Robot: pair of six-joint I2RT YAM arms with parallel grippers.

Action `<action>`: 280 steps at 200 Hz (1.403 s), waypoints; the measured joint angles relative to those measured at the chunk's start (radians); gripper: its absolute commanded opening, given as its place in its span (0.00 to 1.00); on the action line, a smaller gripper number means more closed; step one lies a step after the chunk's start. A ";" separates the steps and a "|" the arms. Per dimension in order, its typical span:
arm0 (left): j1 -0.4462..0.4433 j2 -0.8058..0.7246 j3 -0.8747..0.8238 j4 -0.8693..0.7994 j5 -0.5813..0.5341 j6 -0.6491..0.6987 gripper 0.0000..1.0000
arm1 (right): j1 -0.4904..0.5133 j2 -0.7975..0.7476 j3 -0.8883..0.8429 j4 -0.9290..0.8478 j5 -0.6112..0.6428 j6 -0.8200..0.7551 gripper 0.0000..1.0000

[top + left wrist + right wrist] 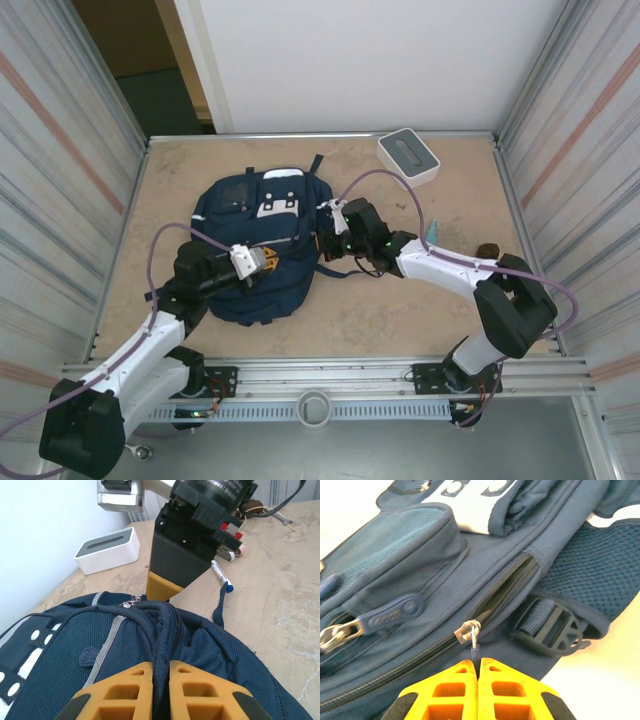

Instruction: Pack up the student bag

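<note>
Sand-coloured table [400, 310], seen from the top camera, bears the student bag [235, 215], which lies flat at centre-left with its white patches toward the far edge.

Both arms meet over the bag. The left gripper [268, 260] is clamped on a raised fold of navy fabric along the bag's upper side; its wrist view shows the orange pads [125, 690] pressed against that ridge from either side. The right gripper [322, 240] stands at the bag's right flank with its jaws together, pinching the thin pull tab [474, 652] that hangs from a zip slider [467, 630].

The zip track gapes dark on the far side of the slider and lies closed on the near side, so the step in hand is judged to be unzipping a compartment. To do it well, the left grip should hold the fabric taut as an anchor, and the right should draw the tab along the line of the track, not away from the cloth, so that the slim tab does not slip out.

Surroundings:
- A white box [408, 156] sits at the far right of the table, well apart from the bag.
- A dark strap buckle [550, 630] lies just beside the zip and could catch a finger.
- A loose strap end [220, 605] trails onto the table.
- A marker [220, 575] lies beyond the strap end, near the right arm.
</note>
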 measured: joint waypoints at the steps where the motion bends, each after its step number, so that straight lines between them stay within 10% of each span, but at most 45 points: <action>1: 0.000 0.000 0.000 -0.001 0.000 0.000 0.12 | 0.000 0.000 0.000 0.000 -0.001 0.000 0.00; 83: -0.150 0.109 0.137 -0.159 -0.152 0.074 0.63 | -0.018 0.007 -0.005 -0.014 -0.002 0.000 0.00; 142: -0.342 0.154 0.196 -0.205 -0.376 0.123 0.72 | -0.018 -0.008 -0.029 -0.016 -0.003 0.000 0.00; 186: -0.377 0.283 0.243 -0.225 -0.513 0.168 0.69 | -0.018 -0.024 -0.035 -0.016 -0.003 0.000 0.00; 240: -0.390 0.320 0.245 -0.237 -0.577 0.204 0.18 | -0.026 -0.025 -0.043 -0.016 0.002 -0.002 0.00; 280: -0.331 0.241 0.216 -0.214 -0.500 0.208 0.07 | -0.039 -0.015 -0.043 0.008 -0.008 -0.005 0.00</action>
